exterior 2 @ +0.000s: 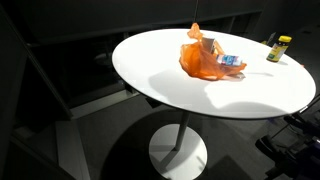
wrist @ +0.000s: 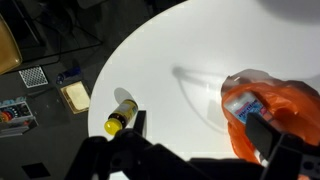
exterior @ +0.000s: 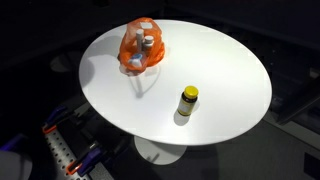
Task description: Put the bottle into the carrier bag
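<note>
A small dark bottle with a yellow cap and label stands alone on the round white table in both exterior views (exterior: 189,103) (exterior 2: 279,48). In the wrist view the bottle (wrist: 120,115) is near the table's edge, just beside my left finger. The orange carrier bag (exterior: 143,48) (exterior 2: 205,58) sits on the table apart from the bottle, with white and blue packs inside. In the wrist view the bag (wrist: 280,105) lies by my right finger. My gripper (wrist: 200,130) is open and empty above the bare table between bottle and bag. The arm does not show in the exterior views.
The table (exterior: 225,65) (exterior 2: 165,70) stands on a white pedestal foot (exterior 2: 178,155), with dark floor around it. In the wrist view, a grid tray (wrist: 33,77) and a yellowish box (wrist: 75,96) lie on the floor beyond the table's edge.
</note>
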Robot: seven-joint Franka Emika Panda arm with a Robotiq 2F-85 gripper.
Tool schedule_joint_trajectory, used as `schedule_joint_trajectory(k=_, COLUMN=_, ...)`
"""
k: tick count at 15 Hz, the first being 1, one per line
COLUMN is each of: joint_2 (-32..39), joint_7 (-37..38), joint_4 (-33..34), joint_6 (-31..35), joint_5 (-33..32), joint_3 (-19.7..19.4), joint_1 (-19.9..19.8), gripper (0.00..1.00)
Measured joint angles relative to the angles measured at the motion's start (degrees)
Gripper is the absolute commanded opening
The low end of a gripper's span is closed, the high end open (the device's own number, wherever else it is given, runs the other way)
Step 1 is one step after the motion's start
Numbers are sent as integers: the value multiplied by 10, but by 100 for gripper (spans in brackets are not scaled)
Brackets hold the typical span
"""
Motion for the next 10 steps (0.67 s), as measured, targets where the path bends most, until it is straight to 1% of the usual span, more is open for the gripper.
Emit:
schedule_joint_trajectory(k=5, joint_2=40, joint_7=-25, joint_4=6, joint_6=70, joint_5=2, joint_3=-52, joint_1=-17, gripper=100)
schedule_joint_trajectory(k=10, joint_2=80, joint_7=-70, joint_4=27, joint_6=84, joint_5=34, joint_3=-102, joint_1=-23, gripper=100)
